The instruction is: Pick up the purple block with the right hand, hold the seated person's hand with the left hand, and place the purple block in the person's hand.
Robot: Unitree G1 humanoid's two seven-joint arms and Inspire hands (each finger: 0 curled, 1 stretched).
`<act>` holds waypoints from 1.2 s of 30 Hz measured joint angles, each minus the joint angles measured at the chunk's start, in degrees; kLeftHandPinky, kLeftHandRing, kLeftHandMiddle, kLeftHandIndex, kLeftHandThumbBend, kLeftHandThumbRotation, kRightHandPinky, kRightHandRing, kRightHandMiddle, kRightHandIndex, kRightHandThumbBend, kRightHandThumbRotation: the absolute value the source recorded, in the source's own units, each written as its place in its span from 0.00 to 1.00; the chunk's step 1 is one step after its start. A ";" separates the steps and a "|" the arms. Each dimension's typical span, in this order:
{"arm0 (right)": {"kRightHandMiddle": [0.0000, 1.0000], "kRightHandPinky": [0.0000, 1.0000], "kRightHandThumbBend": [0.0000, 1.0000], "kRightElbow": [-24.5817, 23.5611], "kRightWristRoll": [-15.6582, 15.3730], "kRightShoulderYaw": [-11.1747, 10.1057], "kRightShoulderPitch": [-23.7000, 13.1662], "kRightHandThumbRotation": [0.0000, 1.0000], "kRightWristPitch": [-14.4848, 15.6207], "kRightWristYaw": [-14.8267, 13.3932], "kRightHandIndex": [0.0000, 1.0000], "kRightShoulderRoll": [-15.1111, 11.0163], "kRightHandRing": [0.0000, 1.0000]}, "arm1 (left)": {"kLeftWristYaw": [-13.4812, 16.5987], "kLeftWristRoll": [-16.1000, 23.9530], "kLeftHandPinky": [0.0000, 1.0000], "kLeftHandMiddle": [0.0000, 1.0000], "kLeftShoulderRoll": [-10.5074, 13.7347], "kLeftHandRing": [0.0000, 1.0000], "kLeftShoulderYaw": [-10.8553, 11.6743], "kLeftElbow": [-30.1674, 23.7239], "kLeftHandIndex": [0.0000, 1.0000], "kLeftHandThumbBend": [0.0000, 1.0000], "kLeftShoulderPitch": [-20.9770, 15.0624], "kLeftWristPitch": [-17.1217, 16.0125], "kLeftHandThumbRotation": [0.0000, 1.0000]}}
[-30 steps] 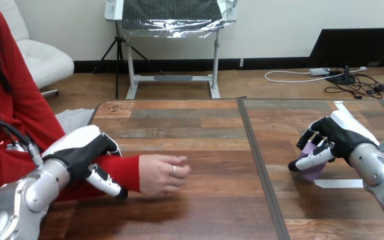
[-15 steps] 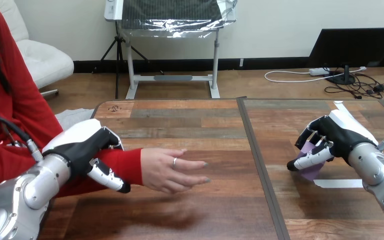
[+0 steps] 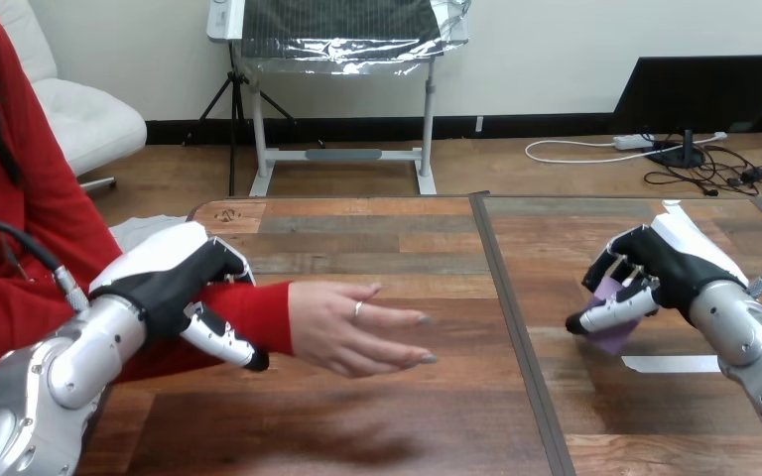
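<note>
Right hand (image 3: 655,270) is clasping the purple block (image 3: 612,335) at the frame's right, low by the wooden table (image 3: 397,248), so the pickup looks done. Left hand (image 3: 169,283) is curling round the person's red-sleeved wrist (image 3: 266,309) at lower left. The person's hand (image 3: 352,332) is lying open at centre, well apart from the block, so carrying it over and placing it are what is remaining.

Clearance across the table (image 3: 377,228)
The boards between the person's hand (image 3: 352,332) and the right hand (image 3: 655,268) lie open, crossed by 1 flat dark seam (image 3: 516,327). At the left, the outstretched person's hand and the left hand (image 3: 164,288), curled round the person's forearm (image 3: 263,312), lie beyond the open boards. At the right, the purple block (image 3: 613,337) fills the right hand's grip; flat white tape (image 3: 670,364) lies near it.
</note>
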 measured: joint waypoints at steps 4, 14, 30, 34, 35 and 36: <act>0.47 0.36 0.81 -0.65 0.53 -0.21 0.00 0.00 -1.30 0.00 0.48 0.00 0.41 | 0.00 -0.05 0.27 0.40 -0.05 0.34 0.01 -0.54 0.43 0.80 -0.16 0.23 0.00; 0.45 0.35 0.82 -3.08 0.75 -0.41 0.00 0.00 -3.99 0.00 0.47 0.31 0.39 | 0.00 -0.17 0.29 0.42 -0.31 0.35 0.01 -0.69 0.44 0.80 -0.68 0.45 0.00; 0.43 0.33 0.81 -7.20 2.50 -1.42 0.02 0.00 -6.24 0.01 0.45 2.83 0.37 | 0.00 -0.96 0.33 0.45 -0.68 0.40 0.08 -0.69 0.46 0.82 -1.09 0.49 0.00; 0.43 0.32 0.81 -8.75 2.51 -1.42 0.03 0.00 -6.22 0.06 0.45 3.53 0.36 | 0.01 -1.04 0.34 0.45 -1.00 0.40 0.13 -0.69 0.47 0.83 -1.32 0.50 0.00; 0.43 0.32 0.80 -9.08 2.52 -1.42 0.02 0.00 -6.22 0.08 0.45 3.70 0.36 | 0.01 -1.04 0.34 0.45 -1.07 0.40 0.15 -0.69 0.47 0.83 -1.38 0.50 0.00; 0.43 0.32 0.80 -9.44 2.54 -1.42 0.03 0.00 -6.22 0.11 0.45 3.86 0.36 | 0.01 -1.05 0.34 0.45 -1.15 0.40 0.19 -0.69 0.47 0.83 -1.45 0.50 0.00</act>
